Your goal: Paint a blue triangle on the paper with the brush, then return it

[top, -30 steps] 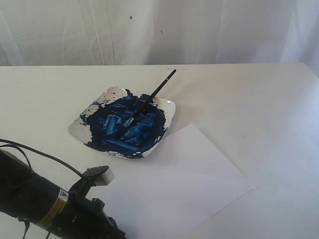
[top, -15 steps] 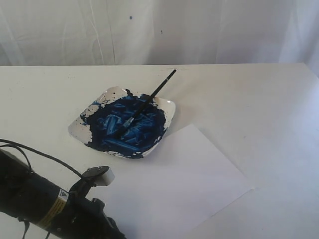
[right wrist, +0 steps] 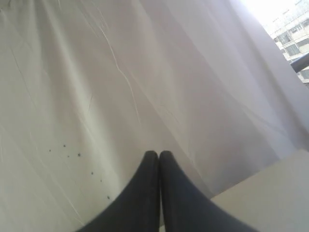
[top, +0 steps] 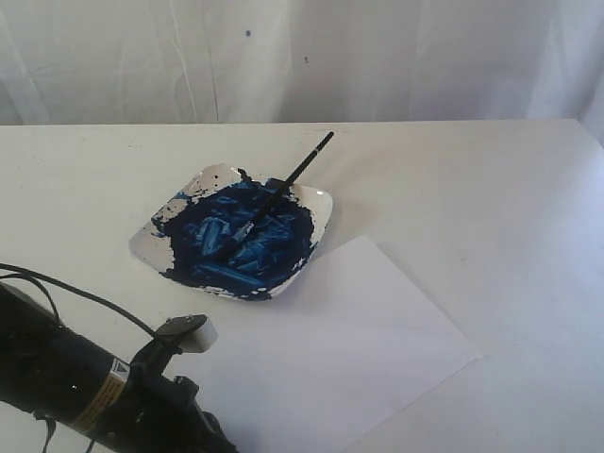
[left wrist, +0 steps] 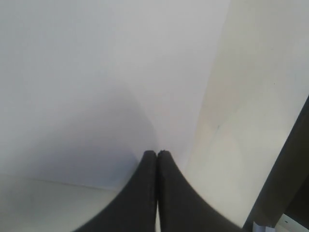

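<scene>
The black-handled brush [top: 279, 189] lies across the white paint dish [top: 321, 204], its tip in the dark blue paint and its handle sticking out past the far rim. The white paper [top: 349, 349] lies flat in front of the dish, blank; no blue triangle shows on it. My left arm [top: 85, 382] rests at the near left corner of the exterior view, away from the dish. In the left wrist view my left gripper [left wrist: 157, 153] is shut and empty over the paper [left wrist: 96, 72]. My right gripper [right wrist: 159, 153] is shut and empty, facing the white curtain [right wrist: 120, 72]; it is outside the exterior view.
A white curtain [top: 302, 57] hangs behind the table's far edge. The white tabletop [top: 491, 189] stretches around the dish and paper. A black cable [top: 85, 294] loops from my left arm over the near left of the table.
</scene>
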Robot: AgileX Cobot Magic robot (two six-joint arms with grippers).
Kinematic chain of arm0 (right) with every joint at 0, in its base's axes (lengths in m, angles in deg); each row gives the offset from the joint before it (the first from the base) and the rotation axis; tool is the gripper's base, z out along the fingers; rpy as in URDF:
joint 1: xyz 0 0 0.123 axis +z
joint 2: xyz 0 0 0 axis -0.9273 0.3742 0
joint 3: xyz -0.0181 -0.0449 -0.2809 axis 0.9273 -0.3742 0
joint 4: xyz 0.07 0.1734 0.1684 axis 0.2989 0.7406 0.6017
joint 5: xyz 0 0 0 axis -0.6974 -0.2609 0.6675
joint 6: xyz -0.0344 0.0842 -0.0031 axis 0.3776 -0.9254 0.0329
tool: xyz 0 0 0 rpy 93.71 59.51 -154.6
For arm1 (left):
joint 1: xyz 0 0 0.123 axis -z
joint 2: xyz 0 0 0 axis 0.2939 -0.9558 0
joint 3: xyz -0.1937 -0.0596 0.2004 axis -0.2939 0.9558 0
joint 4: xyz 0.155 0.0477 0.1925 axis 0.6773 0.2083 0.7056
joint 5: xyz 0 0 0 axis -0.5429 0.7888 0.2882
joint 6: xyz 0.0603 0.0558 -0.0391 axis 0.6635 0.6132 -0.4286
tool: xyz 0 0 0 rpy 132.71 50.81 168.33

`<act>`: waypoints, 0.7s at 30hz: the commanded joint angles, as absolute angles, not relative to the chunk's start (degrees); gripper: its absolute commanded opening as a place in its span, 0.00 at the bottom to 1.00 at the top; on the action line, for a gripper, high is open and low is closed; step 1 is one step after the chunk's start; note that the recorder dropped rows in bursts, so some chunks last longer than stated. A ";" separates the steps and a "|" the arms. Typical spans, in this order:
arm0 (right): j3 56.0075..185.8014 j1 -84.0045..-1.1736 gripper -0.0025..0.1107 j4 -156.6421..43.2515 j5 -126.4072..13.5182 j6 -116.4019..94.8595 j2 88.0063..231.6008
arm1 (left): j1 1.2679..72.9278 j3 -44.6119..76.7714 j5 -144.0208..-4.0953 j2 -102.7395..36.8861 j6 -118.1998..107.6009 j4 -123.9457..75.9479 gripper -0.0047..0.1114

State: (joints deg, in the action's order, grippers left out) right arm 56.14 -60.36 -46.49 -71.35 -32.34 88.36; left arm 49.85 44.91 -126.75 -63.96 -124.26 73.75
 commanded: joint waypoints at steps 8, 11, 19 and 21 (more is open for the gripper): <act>70.11 -59.77 0.02 -65.78 -70.57 -43.23 111.55 | 49.76 45.31 -125.80 -63.80 -123.81 74.95 0.04; 76.72 -58.33 0.02 -80.08 -75.56 -48.83 123.56 | 49.76 45.31 -125.80 -63.80 -123.81 74.95 0.04; 88.58 -55.36 0.02 -99.38 -87.75 -56.78 153.26 | 49.76 45.31 -125.80 -63.80 -123.81 74.95 0.04; 90.99 -54.90 0.02 -100.29 -90.69 -56.78 159.54 | 49.76 45.31 -125.80 -63.80 -123.81 74.95 0.04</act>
State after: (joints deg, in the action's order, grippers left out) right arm 88.03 -55.42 -97.36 -86.06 -55.96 153.00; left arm 49.85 44.91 -126.75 -63.96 -124.14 73.98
